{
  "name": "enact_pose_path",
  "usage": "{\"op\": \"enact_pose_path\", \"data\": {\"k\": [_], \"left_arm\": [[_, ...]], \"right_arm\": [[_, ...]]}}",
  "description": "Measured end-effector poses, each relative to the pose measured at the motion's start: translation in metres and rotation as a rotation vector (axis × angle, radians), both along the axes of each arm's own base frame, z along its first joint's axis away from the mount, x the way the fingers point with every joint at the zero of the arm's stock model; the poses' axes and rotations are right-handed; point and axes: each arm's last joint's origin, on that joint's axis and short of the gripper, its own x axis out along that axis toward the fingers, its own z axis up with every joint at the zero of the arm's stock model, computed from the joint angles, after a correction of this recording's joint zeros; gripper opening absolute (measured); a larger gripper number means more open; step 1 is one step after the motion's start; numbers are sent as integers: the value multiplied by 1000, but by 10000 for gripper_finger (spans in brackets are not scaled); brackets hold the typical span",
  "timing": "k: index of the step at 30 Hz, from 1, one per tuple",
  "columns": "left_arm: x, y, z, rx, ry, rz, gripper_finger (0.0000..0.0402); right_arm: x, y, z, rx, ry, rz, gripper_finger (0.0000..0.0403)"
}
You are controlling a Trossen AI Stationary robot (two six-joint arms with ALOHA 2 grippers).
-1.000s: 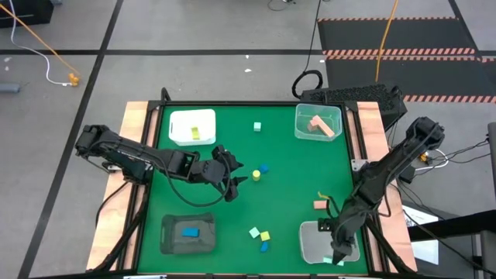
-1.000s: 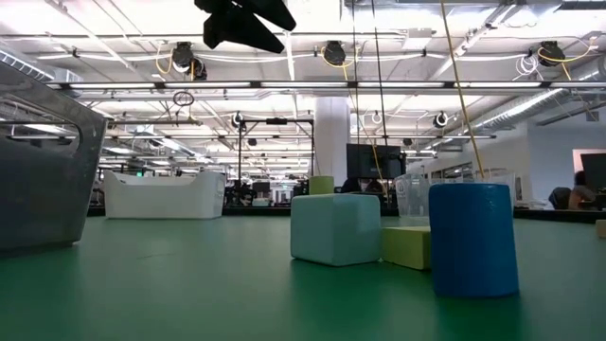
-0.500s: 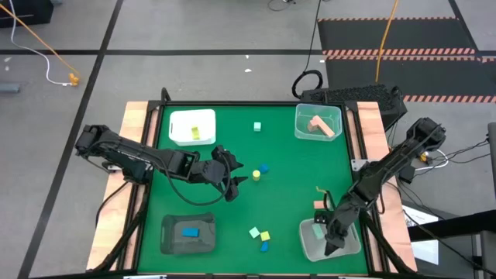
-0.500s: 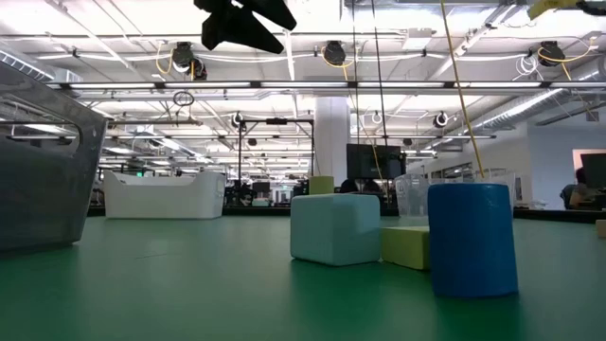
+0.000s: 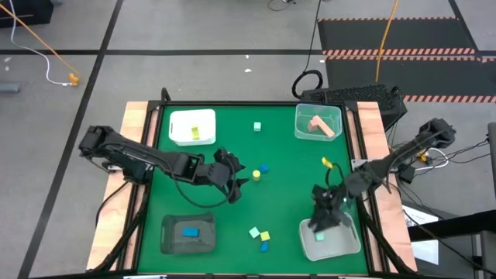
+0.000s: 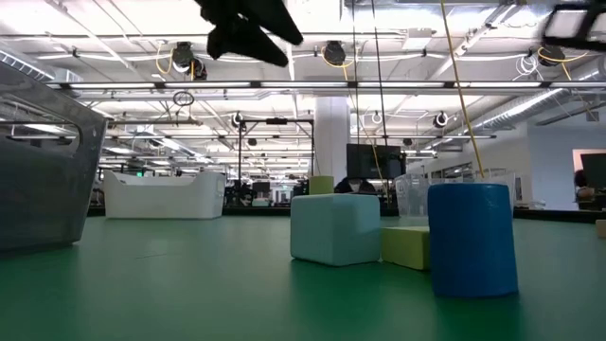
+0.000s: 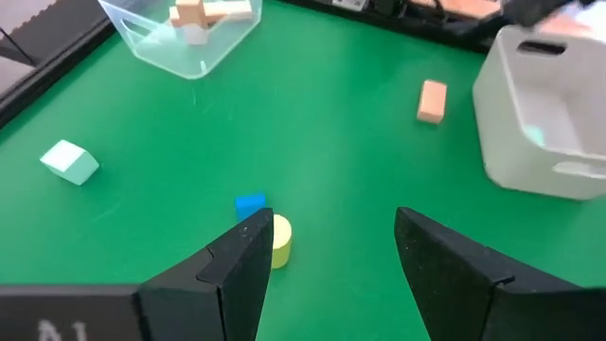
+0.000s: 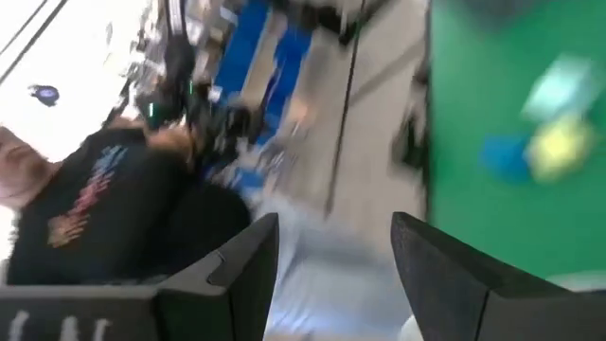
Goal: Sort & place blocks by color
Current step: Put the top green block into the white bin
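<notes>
High view shows the blocks scattered about the green mat [image 5: 287, 167]. Taking the yellow cylinder [image 5: 256, 176] at mid-mat as my landmark: a blue block [image 5: 264, 167] sits just beside it, a mint cube [image 5: 256, 125] lies well beyond it toward the far edge, and a mint, lime and blue cluster [image 5: 260, 236] lies toward the near edge. A salmon block [image 7: 432, 100] rests out toward my right, near the white bin [image 5: 329, 242], which already shows something mint inside. Other bins hold sorted pieces: lime in the white tray [image 5: 191, 126], salmon in the clear tray [image 5: 317, 124], blue in the dark tray [image 5: 187, 232].

My left gripper [image 5: 236, 180] hovers just beside the cylinder, fingers apart and empty. My right gripper [image 5: 322, 219] is over the far rim of the white bin, fingers apart, nothing between them.

My worry is the cylinder: it stands so close to the blue block that a sloppy descent could knock one into the other or tip it rolling. My right arm could also clip the salmon block or nudge the bin.
</notes>
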Motion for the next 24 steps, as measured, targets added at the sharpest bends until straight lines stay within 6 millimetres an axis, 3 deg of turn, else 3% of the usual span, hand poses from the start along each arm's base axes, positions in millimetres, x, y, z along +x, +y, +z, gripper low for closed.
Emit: {"op": "enact_pose_path", "data": {"k": [5,10,15,24], "left_arm": [[18,-3,-33,14,84,7,223],[37,-8,-63,34,99,9,223],[49,-7,-85,137,99,65,223],[61,15,-109,187,133,142,223]], "right_arm": [[9,-30,7,-214,-211,-199,196],[17,-57,7,-443,-292,-431,196],[20,-78,1,-596,-223,-603,196],[18,-98,-13,-663,-62,-651,196]]}}
